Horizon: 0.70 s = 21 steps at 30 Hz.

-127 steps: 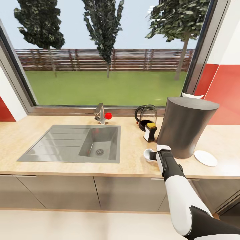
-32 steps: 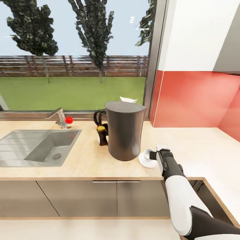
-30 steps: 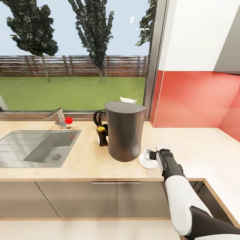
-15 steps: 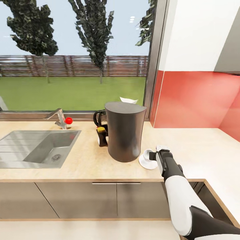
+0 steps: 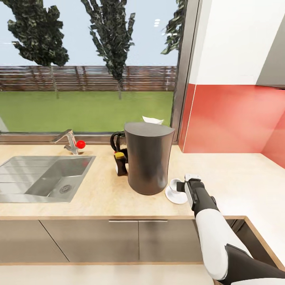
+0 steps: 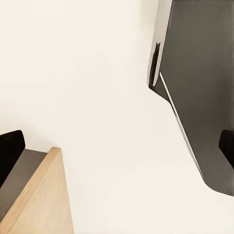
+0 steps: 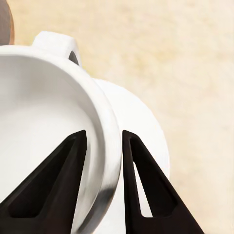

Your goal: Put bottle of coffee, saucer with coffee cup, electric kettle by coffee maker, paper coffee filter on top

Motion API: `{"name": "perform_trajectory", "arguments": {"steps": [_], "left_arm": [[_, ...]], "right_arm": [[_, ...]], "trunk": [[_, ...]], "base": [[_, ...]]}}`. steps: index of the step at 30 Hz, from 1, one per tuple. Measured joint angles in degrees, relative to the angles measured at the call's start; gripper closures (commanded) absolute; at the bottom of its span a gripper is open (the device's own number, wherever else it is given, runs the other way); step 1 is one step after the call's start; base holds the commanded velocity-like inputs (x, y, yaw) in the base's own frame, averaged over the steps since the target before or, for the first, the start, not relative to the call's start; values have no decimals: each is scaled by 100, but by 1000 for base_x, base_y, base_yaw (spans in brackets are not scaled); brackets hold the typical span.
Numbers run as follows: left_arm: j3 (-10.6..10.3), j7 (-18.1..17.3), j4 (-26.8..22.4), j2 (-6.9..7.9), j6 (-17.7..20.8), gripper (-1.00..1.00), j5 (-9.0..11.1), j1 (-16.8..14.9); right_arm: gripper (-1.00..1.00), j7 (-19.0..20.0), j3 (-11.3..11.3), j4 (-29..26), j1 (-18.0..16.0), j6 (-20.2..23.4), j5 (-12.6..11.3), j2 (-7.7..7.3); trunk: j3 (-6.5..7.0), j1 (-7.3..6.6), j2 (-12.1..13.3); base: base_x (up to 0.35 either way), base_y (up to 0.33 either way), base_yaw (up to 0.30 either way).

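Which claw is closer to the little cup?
The right claw. Its fingers pinch the cup's rim, over the saucer. The left claw is somewhere else, open, facing a pale wall and a dark panel.

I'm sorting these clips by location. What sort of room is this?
A home kitchen, most likely. A pale countertop under a garden window holds a steel sink with a tap, and a coffee maker stands by a glass kettle. The right gripper grips a coffee cup on its saucer.
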Motion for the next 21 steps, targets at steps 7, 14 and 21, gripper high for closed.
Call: {"name": "perform_trajectory", "arguments": {"steps": [7, 14, 21], "left_arm": [[8, 2, 0, 4, -6, -100, 3, 0], [16, 3, 0, 4, -4, -100, 13, 0], [26, 3, 0, 9, -6, -100, 17, 0]], "right_arm": [[100, -3, -5, -3, 2, 0, 0, 0], [100, -2, -3, -4, -2, 0, 0, 0], [100, -2, 0, 0, -2, 0, 0, 0]], "trunk": [[0, 0, 0], [0, 0, 0], [0, 0, 0]], "base": [[-24, -16, 0], [-40, -26, 0], [-1, -1, 0]]}}
